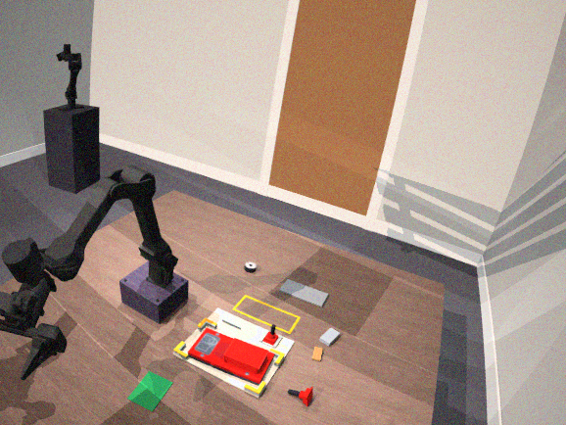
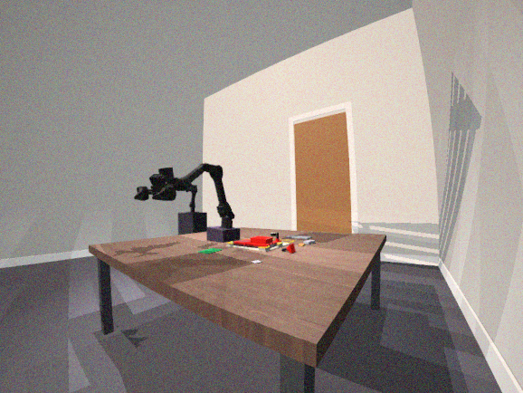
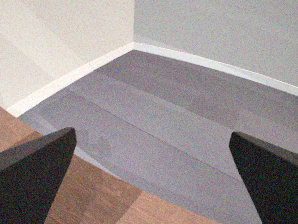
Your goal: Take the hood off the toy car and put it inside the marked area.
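The red toy car (image 1: 247, 356) (image 2: 261, 241) sits on a white board (image 1: 251, 332) with yellow and orange corner pieces. A grey panel (image 1: 208, 344) shows at the car's left end in the top view, and a raised red block stands at the other end. Which part is the hood I cannot tell for sure. The marked area (image 1: 295, 325), a yellow outline behind the board, has nothing inside it. My gripper (image 3: 154, 137) (image 2: 146, 197) is open and empty, raised well away to the left of the car. In the wrist view only table edge, floor and walls show beyond its fingers.
A red piece with a black peg (image 1: 270, 336) stands on the board. A similar one (image 1: 306, 396) lies right of it, near an orange block (image 1: 317, 354) and grey block (image 1: 330, 336). A grey slab (image 1: 304, 293), a ring (image 1: 250, 266) and a green piece (image 1: 150, 390) lie around.
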Motion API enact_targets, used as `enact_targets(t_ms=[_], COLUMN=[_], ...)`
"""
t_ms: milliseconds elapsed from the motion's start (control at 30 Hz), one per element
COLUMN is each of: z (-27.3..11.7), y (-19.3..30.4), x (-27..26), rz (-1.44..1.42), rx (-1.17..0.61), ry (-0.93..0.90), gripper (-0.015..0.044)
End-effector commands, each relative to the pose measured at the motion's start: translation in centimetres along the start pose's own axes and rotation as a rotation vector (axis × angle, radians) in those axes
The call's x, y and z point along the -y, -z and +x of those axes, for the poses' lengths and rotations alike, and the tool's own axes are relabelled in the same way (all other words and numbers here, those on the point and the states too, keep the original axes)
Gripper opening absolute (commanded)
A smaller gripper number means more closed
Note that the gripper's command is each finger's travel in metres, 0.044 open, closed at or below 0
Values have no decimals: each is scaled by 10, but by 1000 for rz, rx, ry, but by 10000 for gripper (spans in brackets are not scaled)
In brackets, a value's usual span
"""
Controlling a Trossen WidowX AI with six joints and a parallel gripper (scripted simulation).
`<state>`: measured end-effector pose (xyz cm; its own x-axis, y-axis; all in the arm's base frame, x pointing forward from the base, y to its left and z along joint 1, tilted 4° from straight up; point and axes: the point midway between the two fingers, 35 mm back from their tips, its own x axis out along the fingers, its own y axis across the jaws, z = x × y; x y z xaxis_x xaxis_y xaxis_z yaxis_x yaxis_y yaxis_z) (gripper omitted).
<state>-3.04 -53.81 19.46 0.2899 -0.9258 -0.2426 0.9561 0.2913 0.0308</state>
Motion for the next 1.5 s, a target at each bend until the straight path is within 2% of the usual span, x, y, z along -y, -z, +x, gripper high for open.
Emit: enact_targets(t_ms=[0,200,400,600,800,1100,1467], z=[15,19,-2,-47,-113,-235,-242], y=[13,39,68,103,136,174,177], x=[-59,-156,-248,-329,-390,-438,-443], rz=[-14,-79,-199,-340,-530,-933,-966], rx=[-105,-281,-451,-640,-824,-1069,-1084], ry=[-83,-229,-383,-520,-644,-802,-812], gripper=[440,440,440,440,440,440,440])
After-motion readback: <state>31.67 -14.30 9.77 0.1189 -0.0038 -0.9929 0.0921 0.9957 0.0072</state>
